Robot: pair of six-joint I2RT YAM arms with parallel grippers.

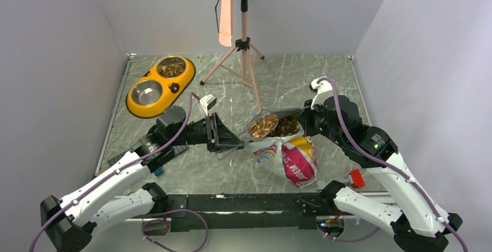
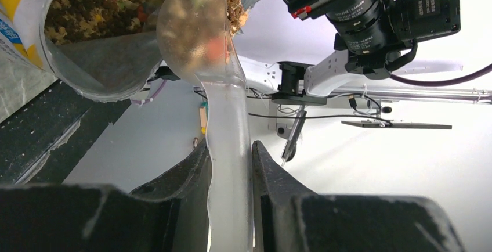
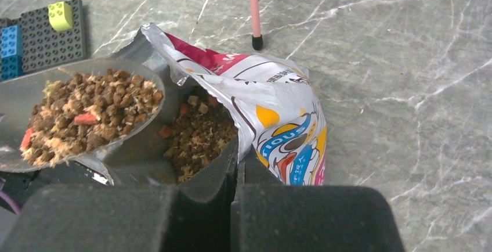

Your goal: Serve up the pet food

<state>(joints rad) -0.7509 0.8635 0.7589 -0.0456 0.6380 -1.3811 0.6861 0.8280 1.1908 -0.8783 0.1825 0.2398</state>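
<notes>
The scooping step is in hand. The left gripper (image 2: 231, 147) has its fingers clamped on the handle of the clear scoop (image 1: 264, 125), which holds a heap of pet food (image 3: 87, 112) just above the open bag (image 3: 278, 118). The right gripper (image 3: 235, 165) has its fingers pressed together on the bag's rim. Next, I judge, the scoop must travel level to the yellow double dish (image 1: 168, 89) and tip there.

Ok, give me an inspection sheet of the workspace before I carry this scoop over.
Surface: grey marbled table, no spill seen.
Job's things: pet food heaped in clear scoop over open bag; yellow double dish, far bowl filled, near bowl empty.
Clutter: brick baseplate, pink tripod.
Grippers: left gripper shut on scoop handle; right gripper shut on bag rim.
Cables: purple cables along both arms.
Surroundings: white walls.
</notes>
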